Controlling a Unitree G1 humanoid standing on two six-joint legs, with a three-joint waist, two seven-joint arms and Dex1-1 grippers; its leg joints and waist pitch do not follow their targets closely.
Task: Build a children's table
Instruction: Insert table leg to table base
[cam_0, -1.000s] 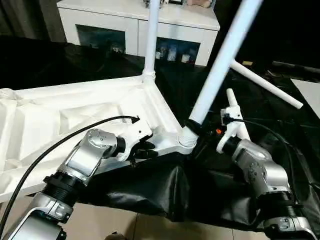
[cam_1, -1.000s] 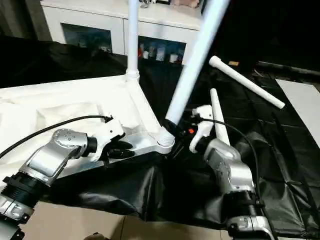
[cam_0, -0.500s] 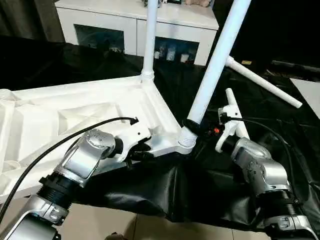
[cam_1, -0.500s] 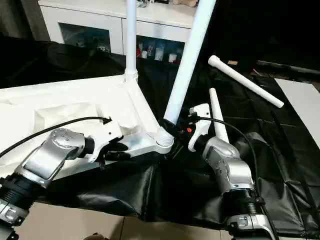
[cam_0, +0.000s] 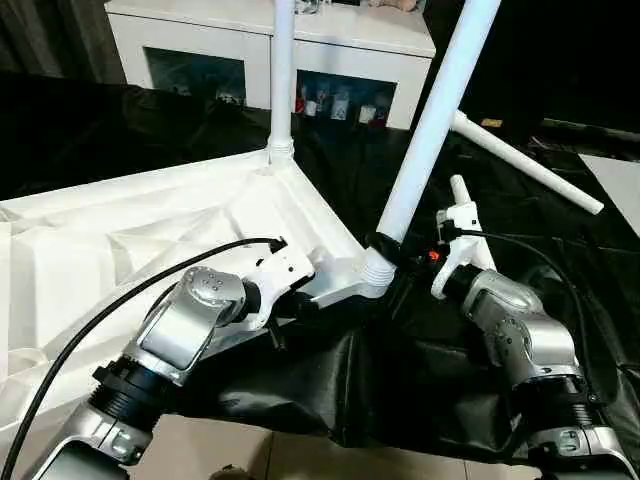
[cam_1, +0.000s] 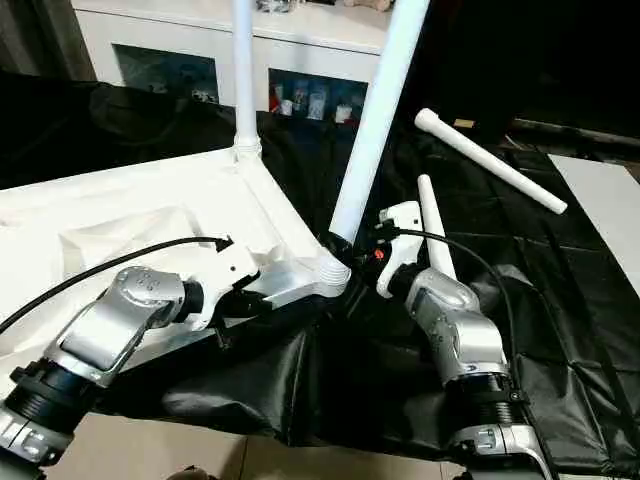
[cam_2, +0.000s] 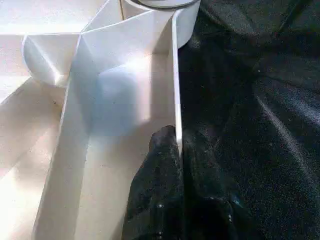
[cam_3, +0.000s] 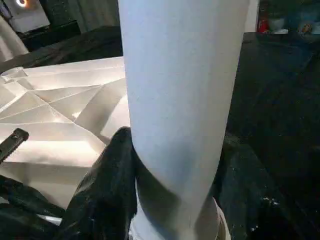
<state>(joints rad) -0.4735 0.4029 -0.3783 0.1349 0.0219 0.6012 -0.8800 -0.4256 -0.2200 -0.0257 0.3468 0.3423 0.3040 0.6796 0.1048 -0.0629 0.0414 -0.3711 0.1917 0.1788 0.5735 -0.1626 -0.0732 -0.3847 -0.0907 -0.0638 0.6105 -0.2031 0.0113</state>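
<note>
Children's table, part-assembled. Tabletop (cam_0: 150, 225): white, ribbed underside up, lying on black sheeting (cam_0: 420, 370), occupying the head view from centre out to 9 o'clock.

Far leg (cam_0: 282, 70): upright in the far corner socket, toward 12 o'clock.

Near leg (cam_0: 430, 120): seated in the near corner socket (cam_0: 377, 268) at centre, leaning toward 1 o'clock.

Loose leg A (cam_0: 525, 163): flat on the sheeting at 2 o'clock.

Loose leg B (cam_1: 434, 225): flat on the sheeting, just beyond the right arm.

Left gripper (cam_2: 179, 165): fingers pinched together on the tabletop's thin side wall, at 9 o'clock from the near socket.

Right gripper (cam_3: 175, 200): fingers (cam_3: 107, 185) clasped around the base of the near leg, just above the socket.

White cabinet (cam_0: 350, 50): glass-fronted, at 12 o'clock behind the work.
</note>
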